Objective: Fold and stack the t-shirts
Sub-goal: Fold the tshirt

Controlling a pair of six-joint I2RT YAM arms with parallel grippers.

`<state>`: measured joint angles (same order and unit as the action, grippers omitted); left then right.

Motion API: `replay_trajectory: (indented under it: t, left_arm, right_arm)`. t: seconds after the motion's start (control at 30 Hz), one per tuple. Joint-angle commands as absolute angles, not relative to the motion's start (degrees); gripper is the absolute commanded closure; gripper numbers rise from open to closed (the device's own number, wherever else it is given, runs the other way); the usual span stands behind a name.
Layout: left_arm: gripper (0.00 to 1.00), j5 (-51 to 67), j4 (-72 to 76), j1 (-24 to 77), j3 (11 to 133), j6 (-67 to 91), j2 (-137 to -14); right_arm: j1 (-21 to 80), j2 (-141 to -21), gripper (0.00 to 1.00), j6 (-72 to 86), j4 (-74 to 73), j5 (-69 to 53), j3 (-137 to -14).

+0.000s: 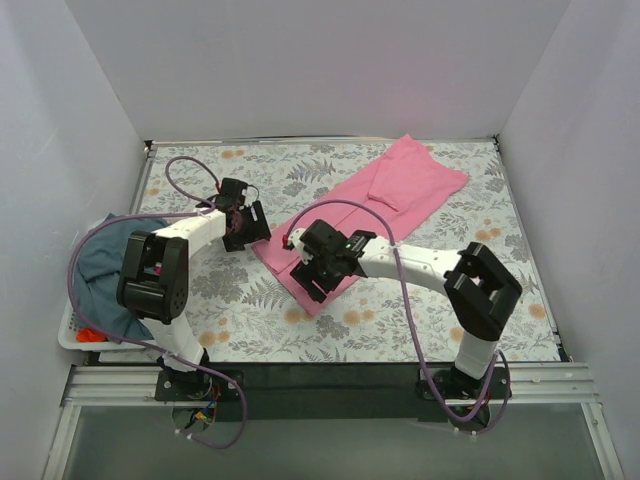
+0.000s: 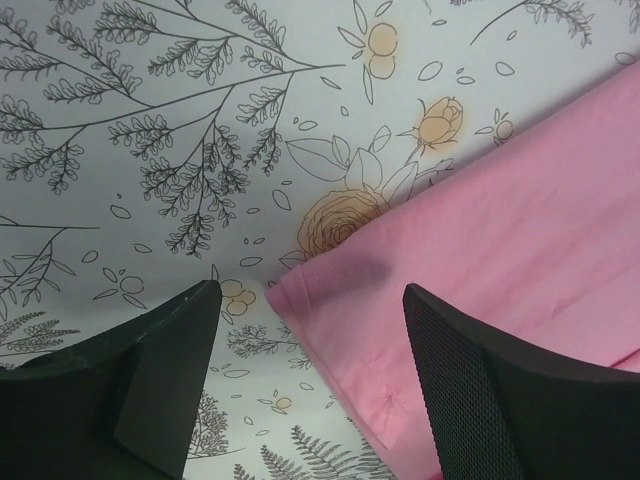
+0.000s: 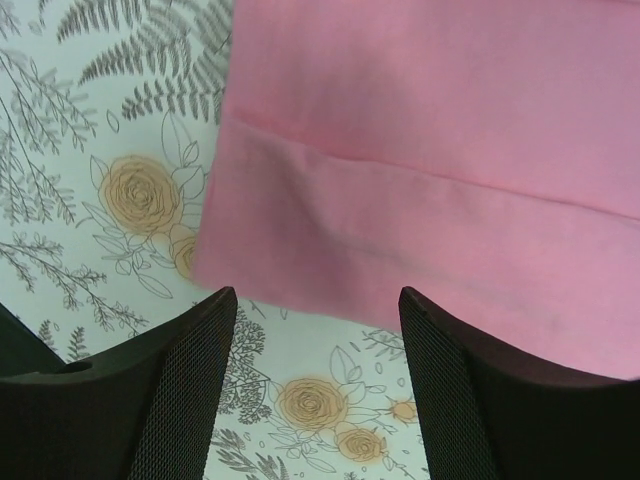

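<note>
I have the bright pink soft-cloth t-shirt (image 1: 405, 190) lying flat and diagonal on the floral-printed table cover (image 1: 480, 300). Its far end points to the back right corner and its near end is close to the middle of the table. It looks narrowed to a long strip, with one sleeve turned on top at the far part, so I judge the step in hand is to take the near short edge and fold it over.

For this reason each arm is placed at one corner of that edge. The left gripper (image 2: 310, 295) has its jaws apart, and the left corner of the shirt lies just under the gap. The right gripper (image 3: 315, 300) is also spread wide, with the hem and its other corner just ahead of the fingers. Neither one clamps anything. Whether the fingertips touch the cloth, I cannot tell.

I want both corners taken together — then the edge should rise level and not twist.

The slate blue-grey shirt (image 1: 100, 262) hangs over the white plastic laundry basket (image 1: 68, 335) at the left side, with a little red cloth (image 1: 90, 336) inside — well apart from the pink one, waiting.
</note>
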<state>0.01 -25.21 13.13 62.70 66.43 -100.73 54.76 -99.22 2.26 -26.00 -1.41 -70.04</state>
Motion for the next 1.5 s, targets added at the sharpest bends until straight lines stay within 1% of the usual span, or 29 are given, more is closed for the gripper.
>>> replay_trajectory:
  t: [0.0,0.13,0.47,0.8,0.9,0.93,0.97,1.03,1.07,1.13,1.17,1.23,1.27,1.3,1.33,1.47]
  left_arm:
    - [0.32,-0.8,-24.5,13.8,63.4,64.9,-101.4]
    - [0.35,-1.5,-24.8,14.7,63.4,64.0,-102.6]
    - [0.36,-2.7,-25.4,15.9,61.1,64.5,-102.7]
    - [0.47,-3.3,-25.9,16.3,59.5,64.6,-103.4]
    - [0.53,-3.5,-26.1,16.4,59.9,64.5,-104.2]
    - [0.58,-3.5,-26.2,16.4,59.9,64.5,-104.3]
    - [0.62,-3.4,-26.3,16.5,60.0,64.4,-104.6]
    - [0.66,-3.6,-26.5,16.6,60.1,64.4,-104.8]
    - [0.73,-3.6,-26.5,16.6,60.1,64.4,-104.9]
    - [0.78,-3.6,-26.7,16.7,60.0,64.5,-105.1]
    - [0.81,-3.8,-26.8,16.7,59.9,64.9,-105.3]
    - [0.89,-4.4,-27.3,16.7,60.1,65.7,-105.8]
    - [0.93,-4.6,-28.0,16.7,60.6,65.9,-105.8]
    - [1.00,-4.8,-28.5,16.7,60.7,66.4,-106.1]
    - [1.00,-5.2,-29.0,16.7,60.9,66.6,-106.0]
    - [1.00,-7.1,-35.2,14.8,61.8,67.7,-103.3]
  right_arm:
    - [57.7,-102.2,0.39,0.3,-29.3,1.0,-73.9]
    - [59.8,-104.9,0.42,0.3,-30.5,-1.2,-75.6]
    - [62.3,-106.9,0.44,-1.1,-31.4,-3.4,-77.4]
    - [63.4,-111.4,0.46,-1.3,-33.1,-3.5,-77.7]
    - [64.0,-112.8,0.46,-1.4,-33.7,-3.1,-78.0]
    - [64.2,-113.2,0.47,-1.6,-33.9,-2.8,-78.1]
    - [64.4,-113.8,0.48,-1.6,-34.2,-2.5,-78.3]
    - [64.9,-114.4,0.53,-1.6,-35.0,-1.1,-78.7]
    - [65.0,-114.7,0.58,-1.4,-35.3,-0.4,-78.7]
    - [65.5,-115.0,0.64,-1.5,-35.6,1.8,-78.8]
    - [65.7,-115.1,0.72,-1.5,-35.8,3.0,-78.8]
    - [66.1,-115.3,0.82,-1.6,-35.9,4.2,-78.8]
    - [66.1,-115.6,0.91,-1.7,-36.2,4.6,-78.8]
    - [66.2,-115.6,0.95,-1.8,-36.3,3.7,-78.9]
    - [66.3,-115.4,0.99,-2.2,-36.2,2.8,-78.9]
    - [66.4,-112.4,0.99,-4.1,-36.3,-4.7,-80.5]
